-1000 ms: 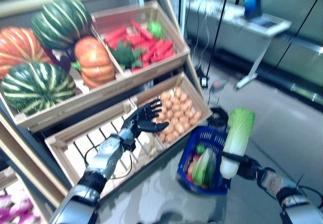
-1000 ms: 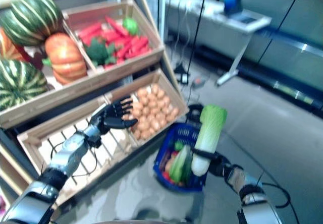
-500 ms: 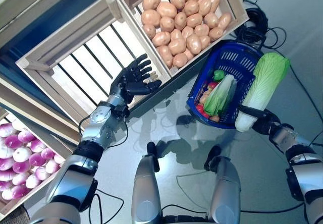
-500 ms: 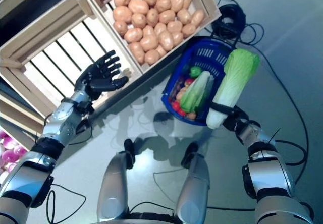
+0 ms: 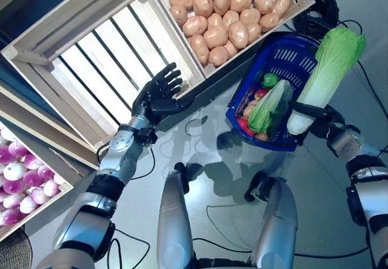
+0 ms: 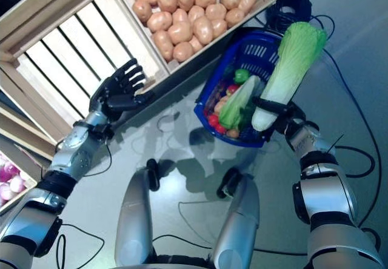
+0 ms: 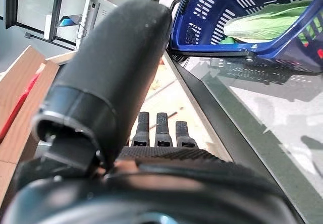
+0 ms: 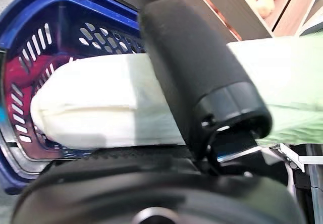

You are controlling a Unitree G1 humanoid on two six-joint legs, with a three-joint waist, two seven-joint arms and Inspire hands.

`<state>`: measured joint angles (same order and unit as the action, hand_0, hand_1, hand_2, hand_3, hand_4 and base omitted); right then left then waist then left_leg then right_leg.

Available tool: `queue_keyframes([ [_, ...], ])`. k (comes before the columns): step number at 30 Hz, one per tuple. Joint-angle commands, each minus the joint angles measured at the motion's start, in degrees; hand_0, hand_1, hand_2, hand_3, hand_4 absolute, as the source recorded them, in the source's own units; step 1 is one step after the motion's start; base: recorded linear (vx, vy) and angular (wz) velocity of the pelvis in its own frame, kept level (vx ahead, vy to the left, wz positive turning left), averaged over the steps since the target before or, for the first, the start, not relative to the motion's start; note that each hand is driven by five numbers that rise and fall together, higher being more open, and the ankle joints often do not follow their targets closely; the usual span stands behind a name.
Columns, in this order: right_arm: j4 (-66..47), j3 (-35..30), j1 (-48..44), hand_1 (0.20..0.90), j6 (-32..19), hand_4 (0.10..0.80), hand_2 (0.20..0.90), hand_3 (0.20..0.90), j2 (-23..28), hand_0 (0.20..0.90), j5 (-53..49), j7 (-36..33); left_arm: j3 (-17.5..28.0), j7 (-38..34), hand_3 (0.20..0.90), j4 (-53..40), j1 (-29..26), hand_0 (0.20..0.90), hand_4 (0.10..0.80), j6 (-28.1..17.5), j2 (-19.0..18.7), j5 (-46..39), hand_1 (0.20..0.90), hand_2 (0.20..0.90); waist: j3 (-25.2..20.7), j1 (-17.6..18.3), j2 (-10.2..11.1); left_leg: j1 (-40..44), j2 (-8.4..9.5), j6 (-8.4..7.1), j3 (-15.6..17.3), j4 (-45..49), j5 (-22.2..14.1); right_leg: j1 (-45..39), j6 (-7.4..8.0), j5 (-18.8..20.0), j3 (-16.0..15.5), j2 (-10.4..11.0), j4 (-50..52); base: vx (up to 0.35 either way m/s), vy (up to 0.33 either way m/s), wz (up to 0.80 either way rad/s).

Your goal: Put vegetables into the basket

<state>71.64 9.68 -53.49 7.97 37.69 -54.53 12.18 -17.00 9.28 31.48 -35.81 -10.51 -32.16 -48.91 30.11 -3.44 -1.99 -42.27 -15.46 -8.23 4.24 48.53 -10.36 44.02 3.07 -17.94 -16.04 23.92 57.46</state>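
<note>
I see my right robot hand holding a long cabbage above the rim of the blue basket.

The largest thing is the empty slatted wooden crate point(image 5: 91, 69), and beside it stands the wooden crate full of brown potatoes point(image 5: 227, 14). At the lower left a wooden bin of purple-white turnips point(image 5: 18, 184) shows. The blue plastic basket with perforated walls point(image 5: 285, 60) sits on the grey floor point(image 5: 206, 142) just below the potato crate; inside it lie a leafy green vegetable point(image 5: 270, 106), a small green pepper point(image 5: 270, 79) and some red pieces. The long napa cabbage with white stem and pale green leaves point(image 5: 327, 69) is tilted over the basket's right side, and my right robot hand point(image 5: 318, 116) is clamped around its white end. My left robot hand point(image 5: 156, 97) hovers before the empty crate, fingers spread apart and holding nothing.
</note>
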Motion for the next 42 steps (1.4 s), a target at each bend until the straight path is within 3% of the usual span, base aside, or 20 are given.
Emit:
queue_keyframes([
  [1,-2.22,0.12,-4.97,0.9,-6.9,0.8,0.9,0.9,5.26,0.9,-3.72,-1.1,3.06,0.26,0.9,-7.51,-3.03,0.9,0.8,-6.87,-1.85,-4.14,0.9,0.9,-0.32,-0.26,-2.34,3.67,-1.27,0.35,1.34,-0.1,-5.57,-2.94,2.85,-1.12,3.42,0.63,0.84,-0.045,0.025,0.01],
  [19,-2.67,0.36,-4.47,0.9,-6.46,0.8,0.9,0.9,5.4,0.9,-2.52,-1.67,3.64,2.7,0.9,-6.68,-1.59,0.9,0.8,-8.26,-2.5,-6.07,0.9,0.9,-0.65,-0.23,-1.92,10.09,-1.32,0.8,3.28,-6.27,-3.22,-8.31,2.84,0.81,2.02,-0.08,-3.96,-0.012,0.023,0.0],
  [28,-4.55,-2.21,4.36,0.9,-7.56,0.8,0.9,0.9,0.09,0.9,-3.58,-0.38,3.73,2.11,0.9,-2.71,2.59,0.9,0.8,-7.99,-1.16,-1.24,0.9,0.9,-4.39,-0.27,-0.26,20.73,0.41,1.28,5.35,-16.4,0.62,-18.51,3.19,4.89,-1.17,-1.05,-14.26,0.059,0.027,-0.02],
  [31,-6.27,-3.12,8.76,0.9,-9.57,0.8,0.9,0.9,-3.35,0.9,-4.36,0.63,2.78,0.67,0.9,-0.31,4.47,0.9,0.8,-7.81,0.1,4.12,0.9,0.9,-6.48,-0.07,0.29,26.09,1.42,1.2,6.64,-22.24,2.8,-24.16,3.65,7.2,-2.78,-2.31,-21.04,0.139,0.008,-0.01],
  [34,-9.97,-3.59,17.06,0.9,-14.66,0.8,0.9,0.9,-9.41,0.9,-2.85,0.9,1.04,-2.96,0.9,2.39,8.8,0.9,0.8,-7.44,2.19,12.12,0.9,0.9,-10.38,0.26,0.91,33.88,3.16,1.43,8.19,-32.01,5.88,-33.01,4.52,10.63,-4.66,-5.23,-32.7,0.204,-0.01,-0.09],
  [35,-11.61,-3.71,19.38,0.9,-16.31,0.8,0.9,0.9,-10.95,0.9,-2.7,0.32,1.01,-3.37,0.9,2.85,10.27,0.9,0.8,-6.9,2.76,13.42,0.9,0.9,-11.55,0.31,1.07,35.48,3.54,1.93,9.07,-35.09,7.93,-35.2,4.13,12.7,-5.71,-6.2,-36.62,0.141,-0.027,-0.02],
  [38,-15.69,-3.89,25.36,0.9,-20.23,0.8,0.9,0.9,-14.18,0.9,-0.95,-1.26,0.79,-4.51,0.9,4.0,14.36,0.9,0.8,-6.0,4.64,18.08,0.9,0.9,-14.14,0.62,1.34,40.0,4.33,1.88,9.85,-40.85,9.86,-40.65,4.75,14.9,-6.11,-8.52,-44.0,0.19,-0.038,0.01],
  [42,-22.68,-2.43,35.72,0.9,-23.82,0.8,0.9,0.9,-20.73,0.9,1.79,-2.69,1.11,-6.69,0.9,9.3,22.07,0.9,0.8,-6.32,10.67,25.91,0.9,0.9,-19.34,1.13,1.26,46.25,5.07,1.91,10.93,-48.64,12.73,-47.28,4.99,17.89,-5.81,-10.95,-52.94,0.172,-0.005,-0.05],
])
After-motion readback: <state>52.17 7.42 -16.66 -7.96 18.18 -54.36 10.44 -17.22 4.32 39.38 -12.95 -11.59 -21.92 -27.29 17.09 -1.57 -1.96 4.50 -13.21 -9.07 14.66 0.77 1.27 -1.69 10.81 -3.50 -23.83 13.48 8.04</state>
